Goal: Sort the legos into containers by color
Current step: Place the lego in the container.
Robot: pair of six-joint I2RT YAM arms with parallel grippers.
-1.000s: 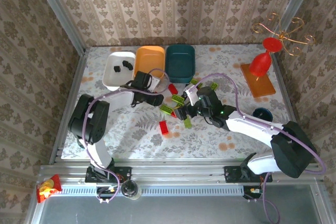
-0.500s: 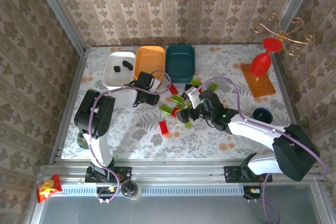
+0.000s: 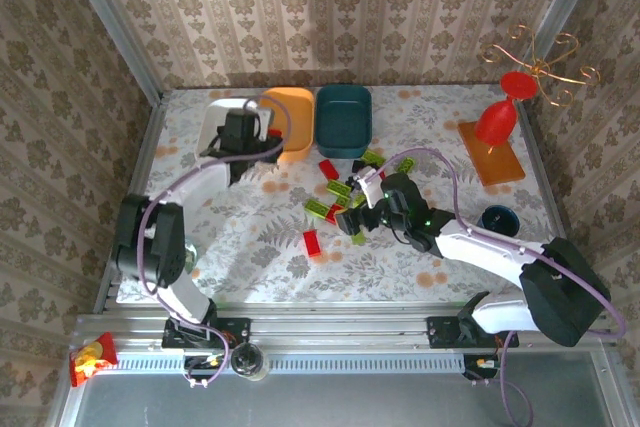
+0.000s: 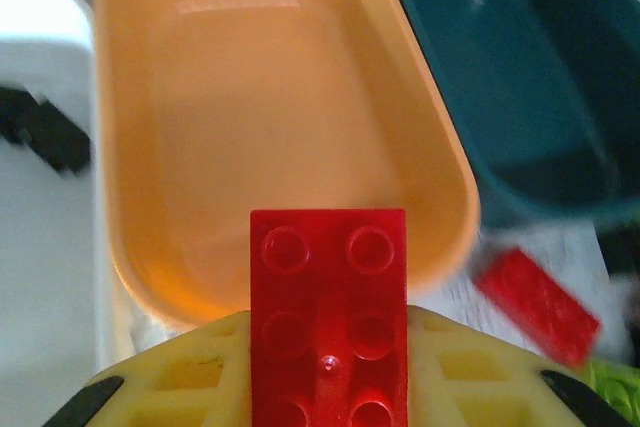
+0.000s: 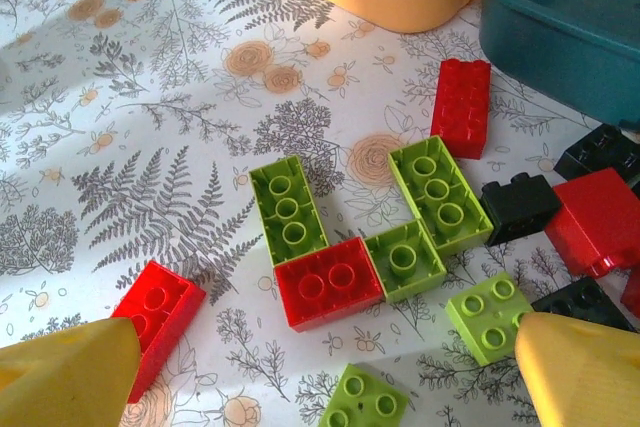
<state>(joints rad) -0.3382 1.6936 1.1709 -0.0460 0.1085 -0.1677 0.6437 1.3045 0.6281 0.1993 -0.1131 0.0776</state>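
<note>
My left gripper (image 3: 238,143) hovers by the white tray (image 3: 207,137) and the orange tray (image 3: 295,97), shut on a red oblong lego (image 4: 328,317) gripped between its yellow fingers (image 4: 190,382). Straight ahead of it is the orange tray (image 4: 270,127), with the teal tray (image 4: 510,77) to the right. Black legos (image 4: 40,127) lie in the white tray (image 4: 40,247). My right gripper (image 3: 352,219) stands open low over the lego pile, fingertips (image 5: 60,377) spread. Between them lie a small red lego (image 5: 328,284) and several lime green legos (image 5: 287,209). The teal tray (image 3: 343,92) looks empty.
More bricks are scattered near the teal tray: a red oblong one (image 5: 462,105), black ones (image 5: 518,199) and another red one (image 5: 155,322) at the left. A dark blue cup (image 3: 497,217) and a red cone on an orange board (image 3: 490,157) stand at the right.
My left gripper has swung from the pile at table centre up and left to the white and orange trays, carrying the red lego. The right gripper has barely shifted.
</note>
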